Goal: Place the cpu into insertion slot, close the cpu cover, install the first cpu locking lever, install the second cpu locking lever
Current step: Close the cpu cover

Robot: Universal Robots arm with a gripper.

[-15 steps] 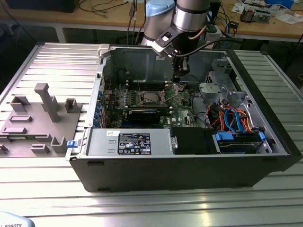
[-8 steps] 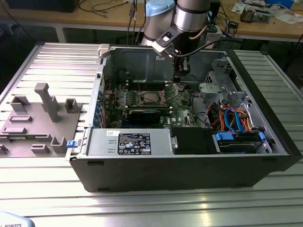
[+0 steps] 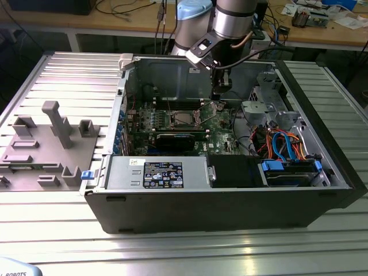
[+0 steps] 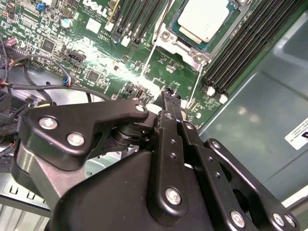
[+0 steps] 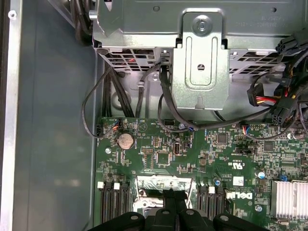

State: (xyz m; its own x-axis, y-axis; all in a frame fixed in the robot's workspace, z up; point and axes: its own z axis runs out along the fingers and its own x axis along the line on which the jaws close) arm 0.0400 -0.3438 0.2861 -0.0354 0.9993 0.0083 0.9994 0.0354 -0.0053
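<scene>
my end effector [image 4: 168,96], clenched on nothing, hovers near the cpu [image 4: 204,19] seated in the insertion slot [image 4: 179,44]; i judge any push here should go slow and square.

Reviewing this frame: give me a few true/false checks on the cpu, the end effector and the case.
1. The cpu sits in the slot. True.
2. The end effector grips the cpu. False: it is shut and hangs beside the slot, off the cpu.
3. The case is closed up. False: its side is open, with the board exposed.
4. A round battery sits on the board. True.
</scene>
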